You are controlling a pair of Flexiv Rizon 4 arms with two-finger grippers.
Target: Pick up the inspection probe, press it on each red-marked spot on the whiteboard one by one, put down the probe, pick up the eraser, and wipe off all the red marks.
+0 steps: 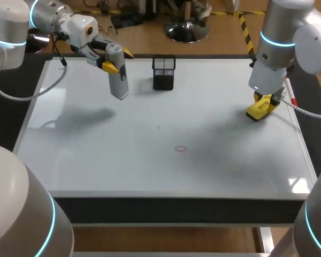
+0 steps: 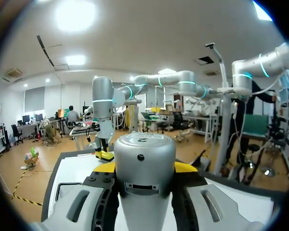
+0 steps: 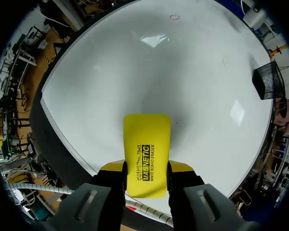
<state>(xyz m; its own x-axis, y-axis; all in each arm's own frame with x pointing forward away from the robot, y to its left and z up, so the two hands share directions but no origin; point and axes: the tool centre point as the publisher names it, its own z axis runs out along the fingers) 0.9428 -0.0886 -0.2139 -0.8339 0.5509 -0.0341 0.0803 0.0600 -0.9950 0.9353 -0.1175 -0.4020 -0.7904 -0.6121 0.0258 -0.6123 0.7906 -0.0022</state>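
probe (image 1: 117, 75): you have one
eraser (image 1: 259, 108): one
red mark (image 1: 181, 149): you can see one
mesh cup (image 1: 163, 73): one
whiteboard (image 1: 150, 166): one

The black mesh cup (image 1: 163, 72) is the only obstacle standing on the whiteboard (image 1: 123, 166). Just left of the cup, the left gripper (image 1: 118, 60) hangs with the grey probe (image 1: 119, 80) clamped. Well right of it, the right gripper (image 1: 263, 103) grips the yellow eraser (image 1: 258, 110). In front of the cup, bare board spreads around the red mark (image 1: 181, 149).
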